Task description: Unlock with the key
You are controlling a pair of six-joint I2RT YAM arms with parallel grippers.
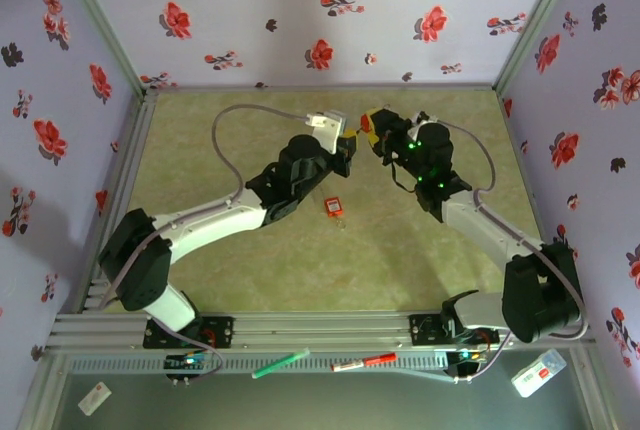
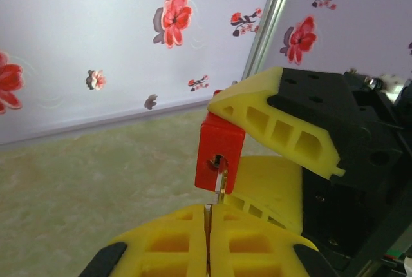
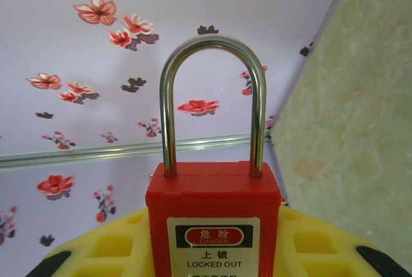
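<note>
Jaws on the left gripper (image 2: 207,220) were pressed together on the key (image 2: 221,184), its thin blade sticking up from between the yellow fingers (image 2: 167,245). The tip of the blade sat in the keyhole (image 2: 217,160) on the underside of the red padlock (image 3: 212,200). From where I stood, I could not tell how deep it went.

The right gripper (image 3: 215,241) had its jaws pinching the padlock body, one yellow finger on either flat side. The lock was held up off the table (image 1: 420,260), near the far middle of the enclosure. That was where the two arms met nose to nose.

Seen from the right wrist, the padlock stood upright. A white label (image 3: 214,248) on its face read "LOCKED OUT". Its steel shackle (image 3: 212,42) arched above the body, and both legs ran down into the top of it.

On the table, a little nearer than the grippers and between the two arms, lay a small red object (image 1: 333,206). I could not make out what it was. Flowered walls (image 1: 300,10) closed in the space on three sides.
</note>
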